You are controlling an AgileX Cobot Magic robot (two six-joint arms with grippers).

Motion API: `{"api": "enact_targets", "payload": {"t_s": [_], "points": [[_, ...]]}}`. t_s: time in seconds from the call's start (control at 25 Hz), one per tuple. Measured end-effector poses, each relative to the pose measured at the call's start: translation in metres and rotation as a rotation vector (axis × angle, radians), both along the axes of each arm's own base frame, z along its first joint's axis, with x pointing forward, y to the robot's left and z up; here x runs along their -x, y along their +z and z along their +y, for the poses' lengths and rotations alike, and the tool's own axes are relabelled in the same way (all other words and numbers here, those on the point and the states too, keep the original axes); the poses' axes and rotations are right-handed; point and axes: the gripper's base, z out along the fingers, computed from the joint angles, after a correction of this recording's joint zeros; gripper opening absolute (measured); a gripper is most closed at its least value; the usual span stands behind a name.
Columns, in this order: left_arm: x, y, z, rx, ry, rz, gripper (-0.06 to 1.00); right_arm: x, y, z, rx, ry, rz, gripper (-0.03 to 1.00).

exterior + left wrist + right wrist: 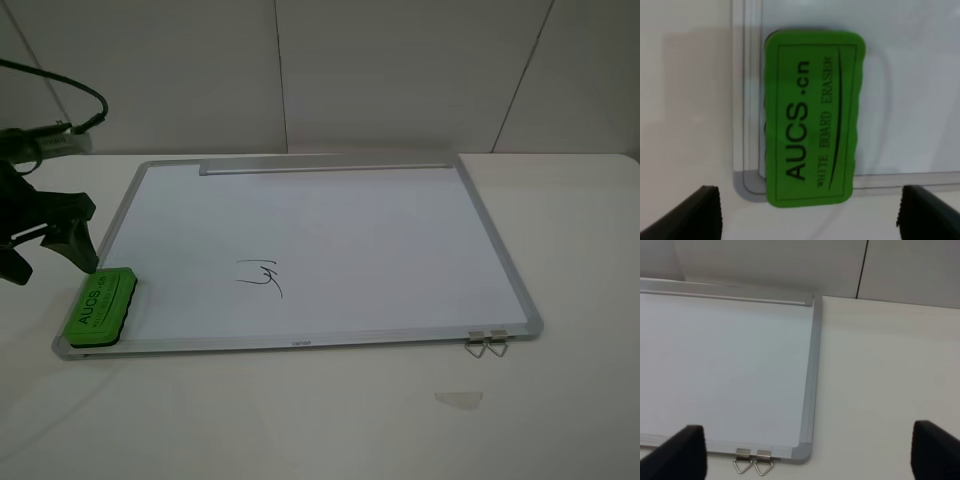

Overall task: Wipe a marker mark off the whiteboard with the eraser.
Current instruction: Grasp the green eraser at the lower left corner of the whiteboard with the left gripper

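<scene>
eraser [99, 307]: green block, lies flat on the near-left corner of the whiteboard [330, 240], one end overhanging the frame; lettering up.
mark [261, 278]: small black scribble, mid-board toward the near edge, well apart from eraser, untouched.
left gripper [807, 212]: jaws spread wide, nothing in them; hangs above the eraser's frame-side end, fingers to either side of the block's width.
right gripper [805, 455]: jaws apart, empty; held high and well back from the board, facing the corner with the two metal clips [487, 344]. Not needed yet.
step: grasp eraser w/ left.
how: centre over the block's middle, not the end; drop straight; close across the short width on the ribbed sides, so it stays flat for wiping.
watch: frame lip under the block, a low finger could catch it.
unsure: gripper height above block, hard to judge from wrist view.
</scene>
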Motion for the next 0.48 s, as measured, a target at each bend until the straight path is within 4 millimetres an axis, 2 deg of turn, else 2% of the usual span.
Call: {"api": "enact_targets", "payload": {"t_s": [0.2,0.48], "points": [[-0.009,-0.014,-0.024,-0.004,-0.032,-0.035,0.72,0.0,0.0,0.0,0.0,0.0,0.0,0.82],[-0.014,-0.041,-0.02,-0.086,0.057,0.046,0.72,0.0,0.0,0.0,0.0,0.0,0.0,0.82]]}}
